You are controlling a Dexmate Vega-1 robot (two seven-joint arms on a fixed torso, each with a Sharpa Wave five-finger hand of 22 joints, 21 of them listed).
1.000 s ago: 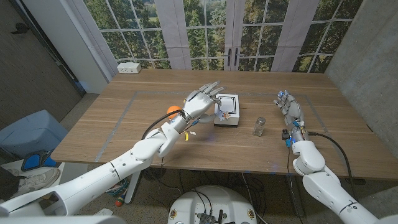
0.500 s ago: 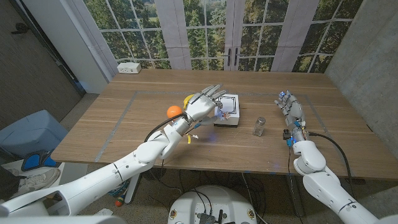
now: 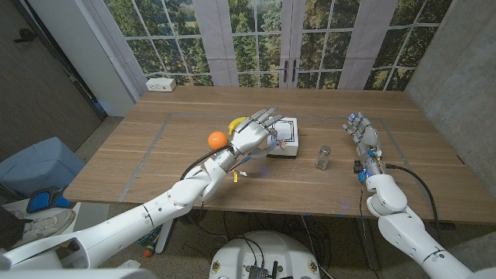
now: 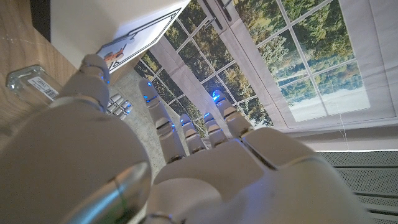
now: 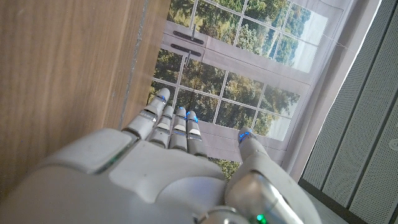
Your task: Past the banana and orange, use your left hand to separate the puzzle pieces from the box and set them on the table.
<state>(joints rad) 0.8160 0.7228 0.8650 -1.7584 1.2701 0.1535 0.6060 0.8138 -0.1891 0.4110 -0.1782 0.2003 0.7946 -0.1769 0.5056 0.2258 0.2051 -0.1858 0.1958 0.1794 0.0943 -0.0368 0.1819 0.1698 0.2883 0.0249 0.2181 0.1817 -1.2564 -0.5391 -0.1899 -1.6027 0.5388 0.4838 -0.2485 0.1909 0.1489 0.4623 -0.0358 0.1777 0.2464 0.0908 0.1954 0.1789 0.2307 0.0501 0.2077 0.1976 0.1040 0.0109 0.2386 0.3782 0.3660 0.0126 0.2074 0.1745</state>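
Note:
A white puzzle box [image 3: 284,139] with a black-framed lid lies at the table's middle; its white side and picture edge [image 4: 127,38] appear in the left wrist view. My left hand [image 3: 252,132] hovers over the box's left edge, fingers spread and holding nothing. An orange [image 3: 217,139] sits just left of that hand, and a yellow banana [image 3: 236,123] peeks out behind it. My right hand [image 3: 362,136] stands at the right of the table, fingers straight and apart [image 5: 168,121], empty.
A small clear glass jar [image 3: 322,158] stands right of the box, also seen lying sideways as a glass jar [image 4: 31,84]. A white power strip [image 3: 161,84] lies at the far left corner. Grey tape lines [image 3: 147,151] mark a rectangle on the table.
My left hand has moved slightly down, from in front of the orange toward the box's left edge, uncovering the orange and banana. My right hand stays put.

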